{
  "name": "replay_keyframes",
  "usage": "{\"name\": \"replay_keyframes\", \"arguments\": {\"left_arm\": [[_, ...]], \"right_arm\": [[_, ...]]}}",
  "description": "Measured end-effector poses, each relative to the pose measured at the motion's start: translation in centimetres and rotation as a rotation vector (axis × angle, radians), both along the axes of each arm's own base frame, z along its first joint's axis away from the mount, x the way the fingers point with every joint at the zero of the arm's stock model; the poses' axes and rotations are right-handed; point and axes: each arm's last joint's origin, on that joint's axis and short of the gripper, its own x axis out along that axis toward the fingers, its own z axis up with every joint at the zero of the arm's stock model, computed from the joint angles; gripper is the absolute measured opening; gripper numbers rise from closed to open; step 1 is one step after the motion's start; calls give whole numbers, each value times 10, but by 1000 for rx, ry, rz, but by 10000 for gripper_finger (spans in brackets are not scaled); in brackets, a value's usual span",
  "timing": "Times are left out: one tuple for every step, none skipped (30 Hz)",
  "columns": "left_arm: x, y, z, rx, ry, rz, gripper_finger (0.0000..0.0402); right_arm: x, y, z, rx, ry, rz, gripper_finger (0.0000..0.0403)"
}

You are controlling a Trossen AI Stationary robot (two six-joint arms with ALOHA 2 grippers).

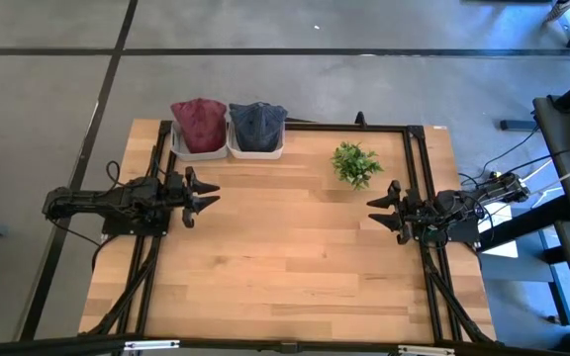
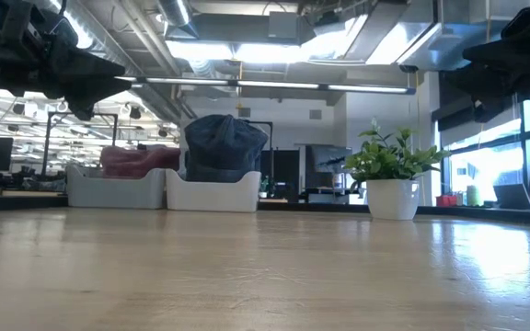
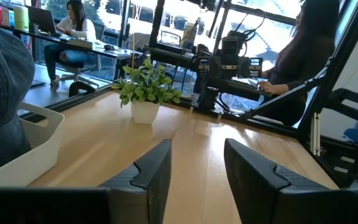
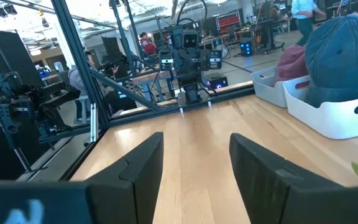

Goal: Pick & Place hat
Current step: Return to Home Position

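A dark red hat point(image 1: 198, 124) sits in a white bin point(image 1: 195, 152) at the table's far edge, and a blue denim hat point(image 1: 258, 122) sits in a second white bin point(image 1: 256, 152) just right of it. In the low view the blue hat point(image 2: 224, 147) stands taller than the red hat point(image 2: 136, 159). My left gripper point(image 1: 208, 193) hovers open over the table's left side, near the bins. My right gripper point(image 1: 376, 211) hovers open at the right side. The blue hat point(image 4: 344, 59) also shows in the right wrist view.
A small potted plant point(image 1: 354, 163) stands on the table's far right part, between the bins and my right gripper. The wooden tabletop point(image 1: 285, 267) lies bare in the middle and near side. People sit at desks beyond the table point(image 3: 73, 28).
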Motion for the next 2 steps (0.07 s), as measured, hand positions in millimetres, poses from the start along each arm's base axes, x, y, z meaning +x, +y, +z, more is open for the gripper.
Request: {"name": "replay_keyframes", "arguments": {"left_arm": [[0,0,0,0,0,0,143],[0,0,0,0,0,0,143]], "right_arm": [[0,0,0,0,0,0,185],[0,0,0,1,0,0,185]]}}
